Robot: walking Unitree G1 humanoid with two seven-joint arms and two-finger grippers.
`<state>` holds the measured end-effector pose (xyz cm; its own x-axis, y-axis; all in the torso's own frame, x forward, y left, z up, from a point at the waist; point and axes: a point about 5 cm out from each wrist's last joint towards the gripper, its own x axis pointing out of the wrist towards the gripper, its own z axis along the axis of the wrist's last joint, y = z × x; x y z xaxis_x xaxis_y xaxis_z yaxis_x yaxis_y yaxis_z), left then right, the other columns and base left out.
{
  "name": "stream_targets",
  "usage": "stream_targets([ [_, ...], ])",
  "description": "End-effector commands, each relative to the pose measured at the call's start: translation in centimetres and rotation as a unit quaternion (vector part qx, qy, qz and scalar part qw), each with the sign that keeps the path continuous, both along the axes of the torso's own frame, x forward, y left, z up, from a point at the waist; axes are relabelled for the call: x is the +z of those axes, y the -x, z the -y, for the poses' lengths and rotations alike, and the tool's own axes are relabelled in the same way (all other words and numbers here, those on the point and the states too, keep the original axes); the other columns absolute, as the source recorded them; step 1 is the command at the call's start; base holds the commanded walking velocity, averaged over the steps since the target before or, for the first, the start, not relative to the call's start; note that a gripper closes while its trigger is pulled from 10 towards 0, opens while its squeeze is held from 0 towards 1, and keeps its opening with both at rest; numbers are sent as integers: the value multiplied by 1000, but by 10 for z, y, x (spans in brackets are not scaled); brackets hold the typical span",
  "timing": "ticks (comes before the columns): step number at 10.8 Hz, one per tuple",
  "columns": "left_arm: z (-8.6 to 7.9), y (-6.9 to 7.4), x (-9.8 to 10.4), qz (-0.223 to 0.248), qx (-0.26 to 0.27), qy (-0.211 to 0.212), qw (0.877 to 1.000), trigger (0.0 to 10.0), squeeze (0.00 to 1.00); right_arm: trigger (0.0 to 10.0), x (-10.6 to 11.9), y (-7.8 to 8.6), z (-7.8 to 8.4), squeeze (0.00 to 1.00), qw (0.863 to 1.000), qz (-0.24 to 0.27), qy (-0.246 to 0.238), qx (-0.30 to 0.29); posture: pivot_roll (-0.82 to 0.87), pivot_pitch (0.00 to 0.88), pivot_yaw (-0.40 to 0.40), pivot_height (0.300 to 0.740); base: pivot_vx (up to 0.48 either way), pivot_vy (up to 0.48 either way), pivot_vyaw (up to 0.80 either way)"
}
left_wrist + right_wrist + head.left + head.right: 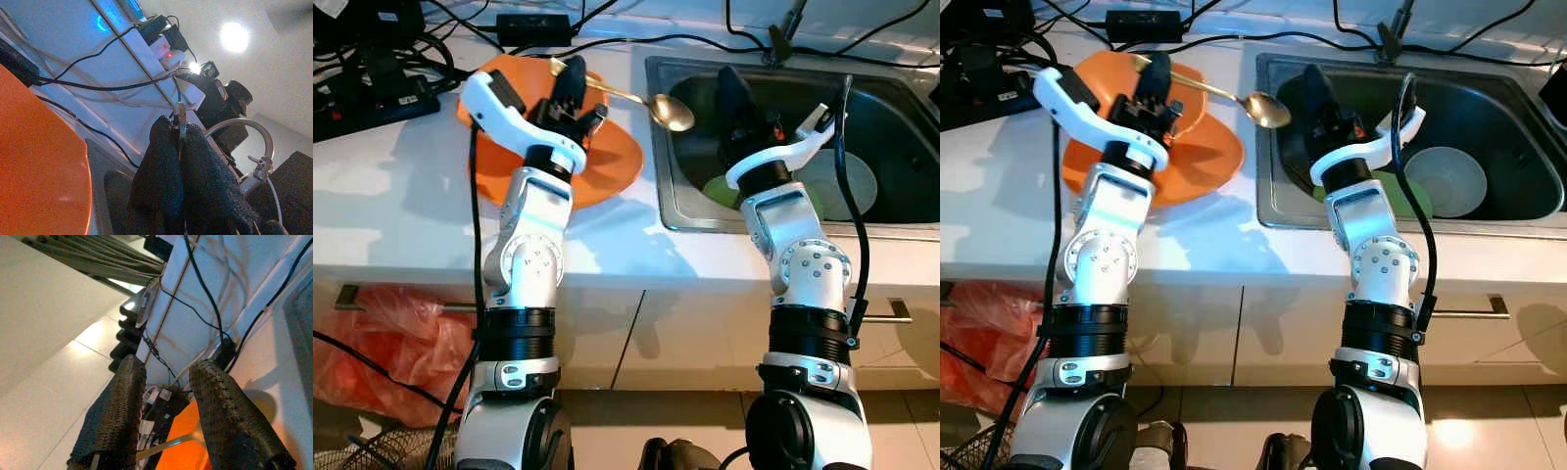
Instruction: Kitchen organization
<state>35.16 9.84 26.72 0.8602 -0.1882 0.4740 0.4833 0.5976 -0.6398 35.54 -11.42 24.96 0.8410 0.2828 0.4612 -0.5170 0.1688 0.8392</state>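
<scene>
The left gripper point(570, 86) fingers point(166, 166) pinch the spoon point(668, 110) handle over the orange plate point(617, 162) on the table point(401, 211); its bowl overhangs the sink point(901, 186). The right gripper point(736, 103), fingers point(215, 416) spread, reaches forward, raised over the sink.

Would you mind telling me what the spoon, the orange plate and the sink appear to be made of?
The spoon, gripped in the left hand, looks like polished gold-toned metal, with bright glints. The orange plate seems plastic, matte and evenly coloured, though glazed ceramic is possible. The sink looks like brushed stainless steel, grey with soft reflections.
</scene>
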Motion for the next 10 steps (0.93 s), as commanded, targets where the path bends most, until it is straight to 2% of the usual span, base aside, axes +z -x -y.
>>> stream_targets([
  [1, 23, 4, -4, -4, -39, 19, 999, 10000, 0, 10000, 1, 4, -4, 0, 1000, 9, -9, 10, 71, 143, -66, 723, 0, 0, 0],
  [10, 25, 13, 11, 48, -72, 65, 994, 10000, 0, 10000, -9, 2, -6, 0, 1000, -12, 7, 12, 72, 147, -67, 723, 0, 0, 0],
])
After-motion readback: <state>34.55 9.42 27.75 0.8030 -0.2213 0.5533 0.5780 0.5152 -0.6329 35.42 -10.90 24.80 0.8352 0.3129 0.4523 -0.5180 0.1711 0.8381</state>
